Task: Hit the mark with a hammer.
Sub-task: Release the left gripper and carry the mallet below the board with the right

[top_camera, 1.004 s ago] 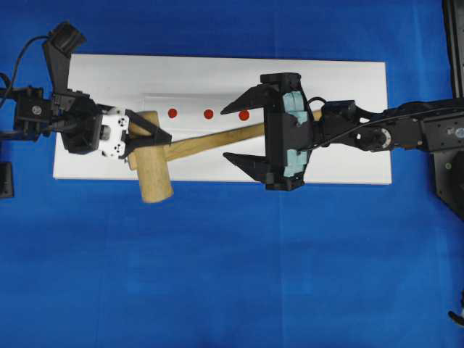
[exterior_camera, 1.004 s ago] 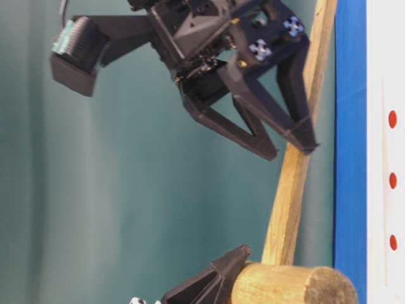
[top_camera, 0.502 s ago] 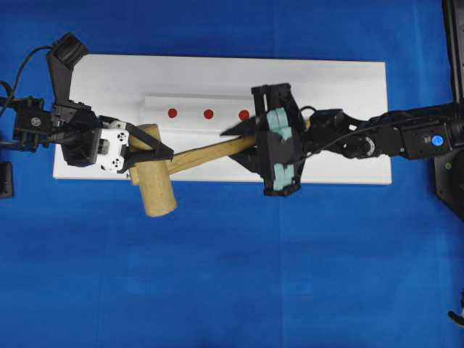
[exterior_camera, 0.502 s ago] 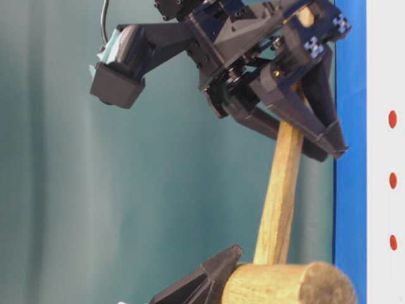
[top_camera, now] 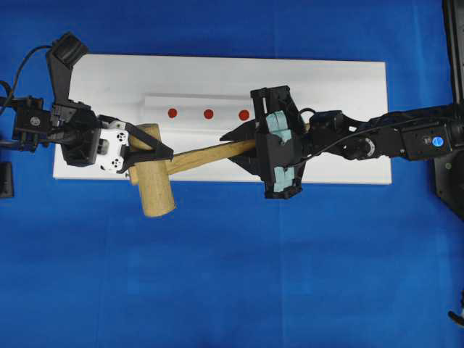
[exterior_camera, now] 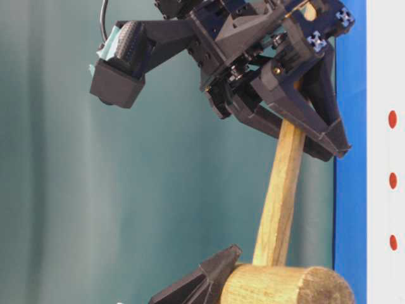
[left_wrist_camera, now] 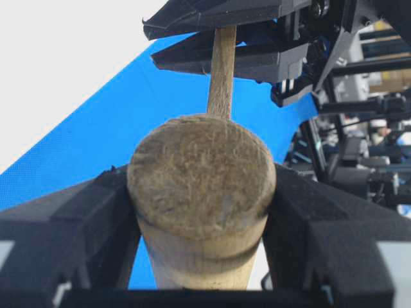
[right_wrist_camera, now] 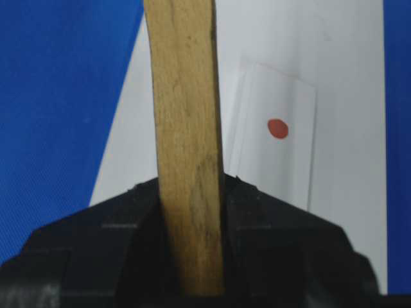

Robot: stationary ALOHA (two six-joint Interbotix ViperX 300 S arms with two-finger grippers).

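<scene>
The hammer, a light wooden mallet, lies slanted over the front of the white board [top_camera: 348,94], its head [top_camera: 152,181] at the left. My left gripper [top_camera: 150,150] is shut on the head [left_wrist_camera: 202,173], one finger [left_wrist_camera: 77,224] on each side. My right gripper [top_camera: 243,145] is shut on the flat handle [top_camera: 206,152], which runs straight up between its fingers [right_wrist_camera: 257,212] in the right wrist view. Three red round marks [top_camera: 172,112] [top_camera: 208,114] [top_camera: 243,114] sit in a row on a paper strip behind the handle. One mark [right_wrist_camera: 277,129] shows just right of the handle [right_wrist_camera: 186,128].
Blue cloth [top_camera: 232,275] covers the table around the board. In the table-level view the hammer's head [exterior_camera: 285,285] and handle [exterior_camera: 278,196] hang off the board's surface, with the right gripper [exterior_camera: 329,142] on the handle's upper part. Black robot bases [top_camera: 449,167] stand at both side edges.
The right gripper stood wide open around the handle a second ago; it has turned and closed on the handle. The left gripper and the head shifted slightly toward the front.
</scene>
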